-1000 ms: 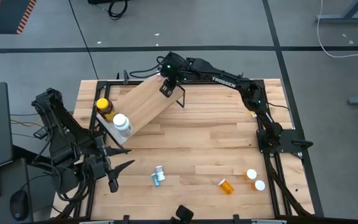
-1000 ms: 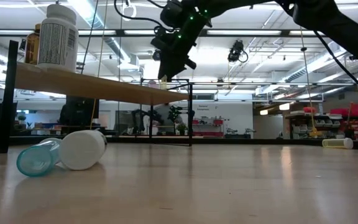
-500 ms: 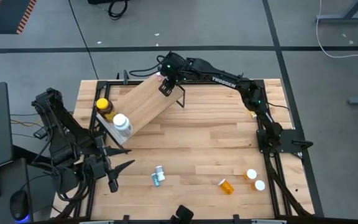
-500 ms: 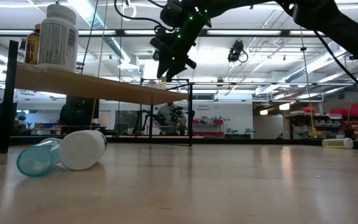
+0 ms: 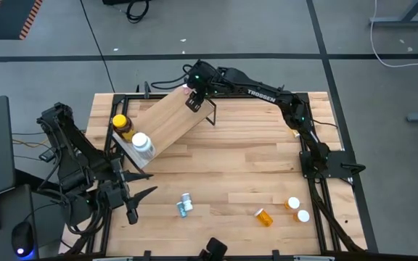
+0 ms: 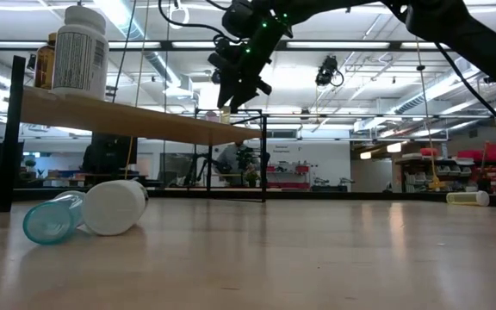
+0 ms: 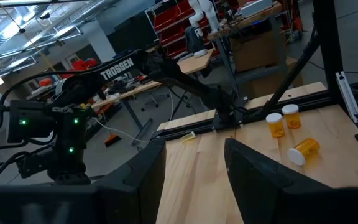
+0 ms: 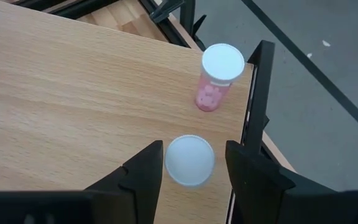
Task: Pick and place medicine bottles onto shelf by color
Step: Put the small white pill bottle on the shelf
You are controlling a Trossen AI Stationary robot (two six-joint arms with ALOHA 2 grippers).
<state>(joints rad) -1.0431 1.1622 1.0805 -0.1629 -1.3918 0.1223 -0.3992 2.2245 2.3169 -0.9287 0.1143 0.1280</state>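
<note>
The shelf (image 5: 167, 125) stands slantwise at the table's far left. An amber jar with a yellow lid (image 5: 122, 125) and a white-capped bottle (image 5: 141, 145) stand on its near-left end. My right gripper (image 8: 194, 155) hangs open over the shelf's far corner. Its fingers stand on either side of a white-capped vial (image 8: 190, 160) that is upright on the board, with a gap on each side. A pink vial (image 8: 211, 84) stands just beyond it. My left gripper (image 5: 142, 183) waits open at the table's left. Teal and white vials (image 5: 184, 205) and an orange vial (image 5: 264, 216) lie on the tabletop.
Two more orange vials (image 5: 297, 209) stand near the table's right front. The shelf's black frame post (image 8: 258, 93) rises right beside the pink vial. In the low view the teal vial (image 6: 50, 220) and the white vial (image 6: 114, 207) lie side by side below the shelf's front.
My right gripper has opened a little while staying in place over the shelf's far corner. The white-capped vial between its fingers stands on the board.
</note>
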